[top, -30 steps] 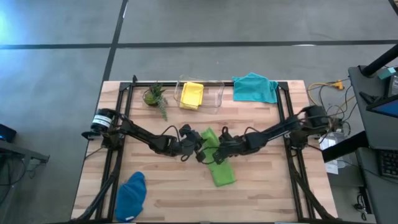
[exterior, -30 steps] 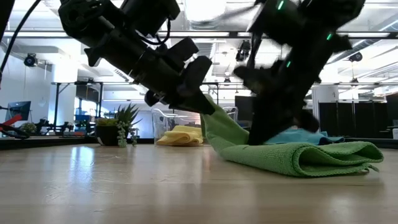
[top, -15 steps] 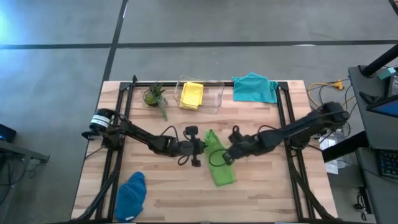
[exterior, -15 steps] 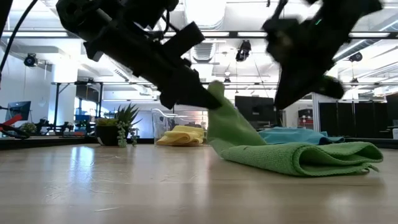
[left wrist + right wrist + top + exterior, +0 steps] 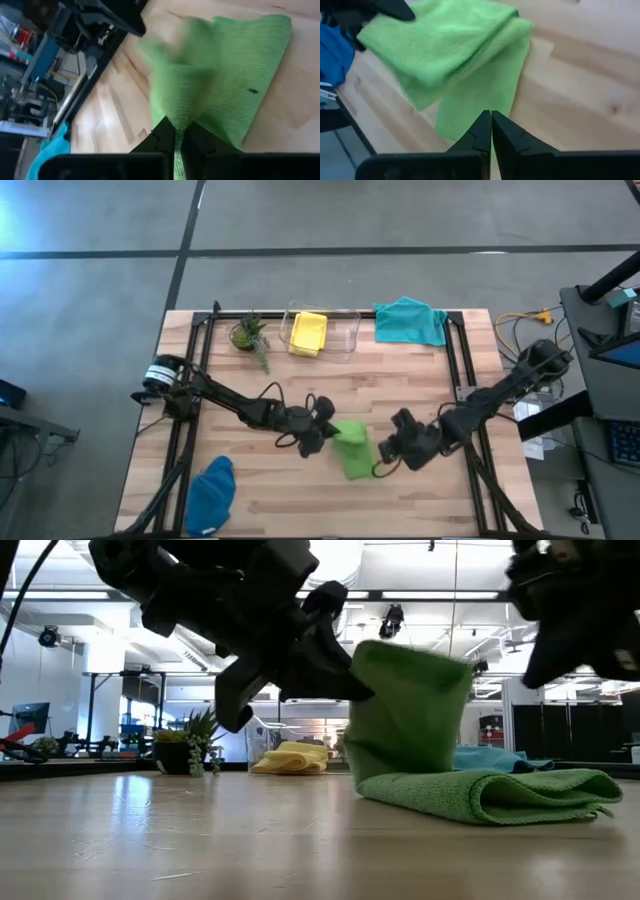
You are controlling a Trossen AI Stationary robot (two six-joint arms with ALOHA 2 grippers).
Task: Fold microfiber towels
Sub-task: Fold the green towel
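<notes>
At mid-table, left gripper (image 5: 328, 434) clamps lime green towel (image 5: 354, 448)'s lifted edge; right gripper (image 5: 385, 455), closed, empty, just beside

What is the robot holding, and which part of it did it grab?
The left gripper is shut on an edge of the lime green towel, lifting that flap. The right gripper is shut too, holding nothing.

Left gripper (image 5: 177, 142) fingers are pinched together on an edge of the lime green microfiber towel (image 5: 235, 75); the cloth lifts from the fingertips in a blurred fold, the rest lying flat on the light wooden table (image 5: 300, 107). Beyond it, a black metal frame (image 5: 92, 37). A teal cloth (image 5: 52, 150) shows at the table edge.
</notes>
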